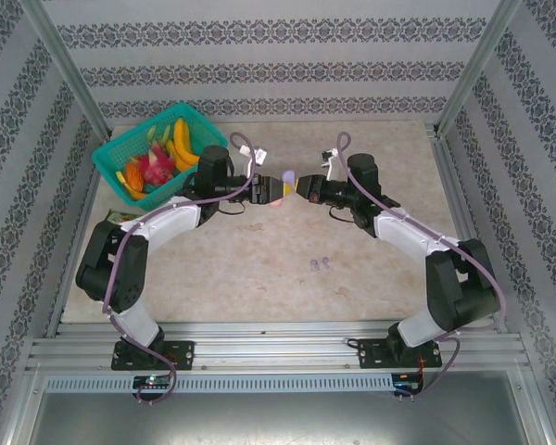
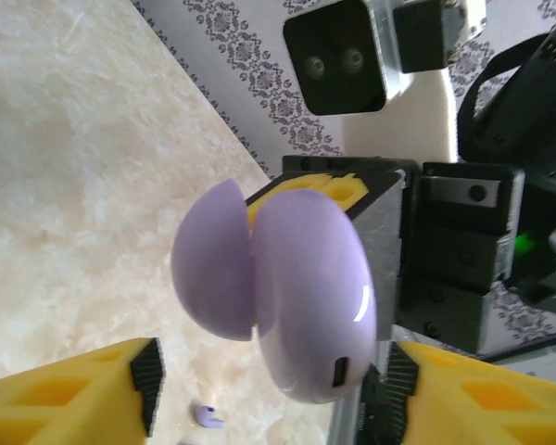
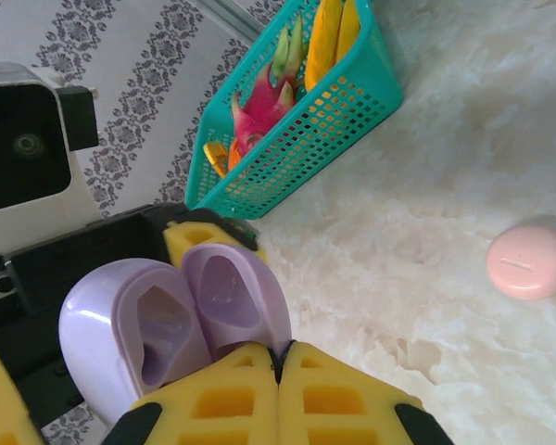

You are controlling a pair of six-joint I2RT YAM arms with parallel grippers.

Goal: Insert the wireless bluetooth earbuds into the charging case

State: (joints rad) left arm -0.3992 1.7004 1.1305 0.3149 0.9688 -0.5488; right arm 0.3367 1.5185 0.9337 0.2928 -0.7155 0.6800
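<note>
The right gripper (image 3: 280, 357) pinches the edge of the open lilac charging case (image 2: 306, 297), its fingers almost meeting. The left gripper (image 2: 269, 385) gapes wide. The case's long axis points port-end into those jaws. The lilac earbuds (image 1: 320, 264) lie well below both, their direction unreadable.

The glossy rounded plastic case (image 2: 306, 297) was lilac, the flat round case (image 3: 530, 260) pink, the mesh basket (image 3: 352, 111) teal, the tabletop (image 1: 259, 269) marbled cream

Counted are two lilac earbuds (image 1: 313, 266), one open lilac charging case (image 3: 167, 320), one closed pink case (image 3: 530, 260) and one teal fruit basket (image 3: 324, 130).
</note>
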